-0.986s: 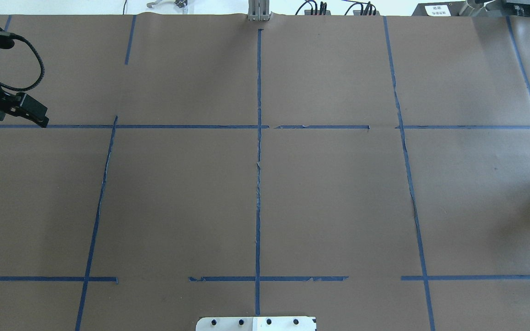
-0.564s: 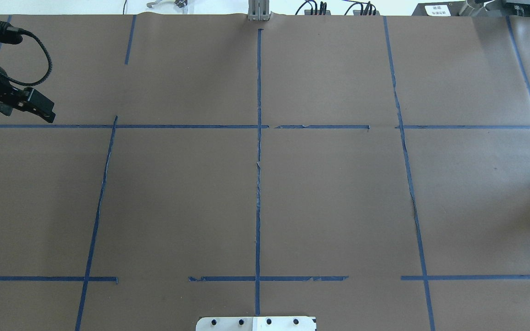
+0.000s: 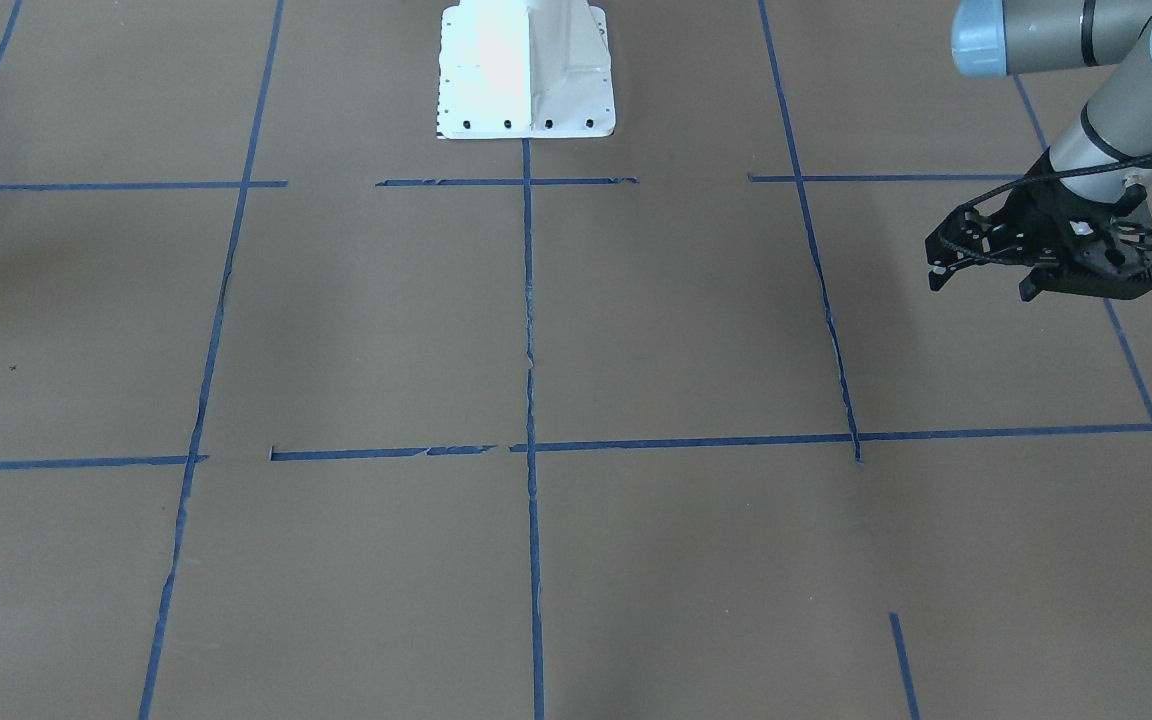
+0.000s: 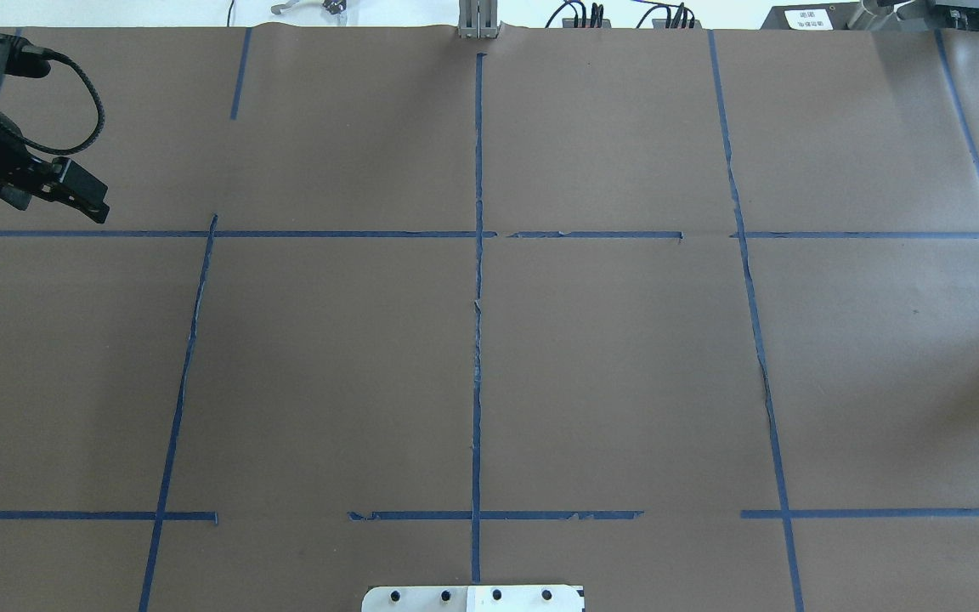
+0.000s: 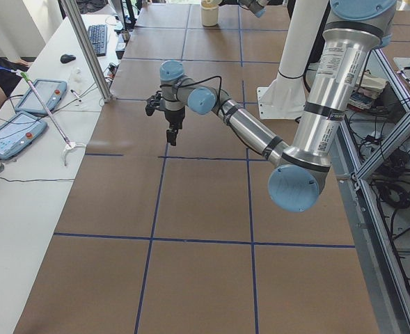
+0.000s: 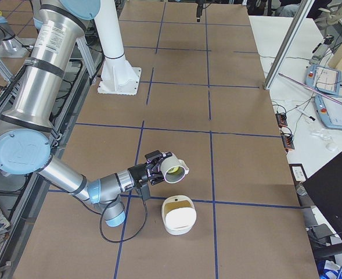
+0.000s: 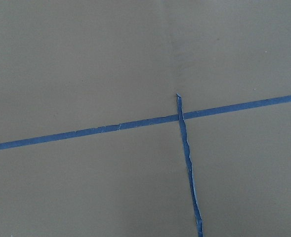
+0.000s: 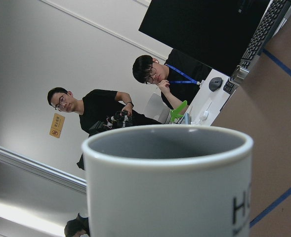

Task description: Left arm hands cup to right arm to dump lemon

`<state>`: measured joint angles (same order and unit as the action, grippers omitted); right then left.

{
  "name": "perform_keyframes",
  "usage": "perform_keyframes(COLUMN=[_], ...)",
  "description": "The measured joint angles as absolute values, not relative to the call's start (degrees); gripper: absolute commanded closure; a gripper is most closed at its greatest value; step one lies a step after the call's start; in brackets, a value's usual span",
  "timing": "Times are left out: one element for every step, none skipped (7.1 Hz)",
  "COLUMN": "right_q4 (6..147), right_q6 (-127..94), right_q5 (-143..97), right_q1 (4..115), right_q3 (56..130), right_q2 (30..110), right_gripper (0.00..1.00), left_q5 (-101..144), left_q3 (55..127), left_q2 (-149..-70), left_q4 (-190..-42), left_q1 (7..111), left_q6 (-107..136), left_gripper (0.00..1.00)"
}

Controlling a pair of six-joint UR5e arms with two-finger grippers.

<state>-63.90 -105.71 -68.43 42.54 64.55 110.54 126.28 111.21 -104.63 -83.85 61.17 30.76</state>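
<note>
My left gripper (image 4: 73,194) is bulky, black and cable-looped. It hangs empty and open above the table's far left. It also shows in the front view (image 3: 1036,270) and the left view (image 5: 170,125). Its wrist view shows only brown paper and blue tape. In the right view my right gripper (image 6: 153,173) holds the white cup (image 6: 174,167) tipped on its side in the air, mouth toward a white container (image 6: 179,216) just below it. The cup (image 8: 170,192) fills the right wrist view, grey inside, with dark lettering. I cannot make out the lemon.
The robot's white base plate (image 3: 526,70) stands at the table's near edge (image 4: 472,597). Three people (image 8: 160,79) are beyond the table's end. Tablets (image 6: 327,78) and a dark monitor (image 6: 333,197) lie on the side bench. An aluminium post (image 5: 86,49) stands there.
My left gripper has moved a little to the right and farther from the robot in the overhead view. It stays empty.
</note>
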Motion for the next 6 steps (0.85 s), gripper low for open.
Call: perform_keyframes(right_q4=[-64.79, -65.38, -65.95, -66.56, -67.31, -68.05], right_q6=[-110.48, -115.11, -119.68, -124.0, -127.44, -131.53], right_q5=[-67.97, -67.2, -65.62, -63.2, -60.98, -58.47], right_q1=[42.55, 42.59, 42.64, 42.71, 42.75, 42.78], right_q3=[64.07, 63.84, 63.74, 63.68, 63.63, 63.58], right_q2=[110.11, 109.89, 109.85, 109.85, 109.85, 109.86], right_gripper=[0.99, 0.98, 0.98, 0.97, 0.97, 0.96], left_q5=[126.24, 126.22, 126.22, 126.21, 126.21, 126.21], left_q3=[111.19, 111.18, 111.18, 111.18, 111.2, 111.27], left_q2=[-104.71, -104.74, -104.79, -104.82, -104.84, -104.85], left_q4=[-83.85, -83.85, -83.85, -83.85, -83.85, -83.85], left_q1=[61.17, 61.17, 61.17, 61.17, 61.17, 61.17], left_q6=[30.76, 30.76, 30.76, 30.76, 30.76, 30.79], left_gripper=[0.0, 0.0, 0.0, 0.0, 0.0, 0.0])
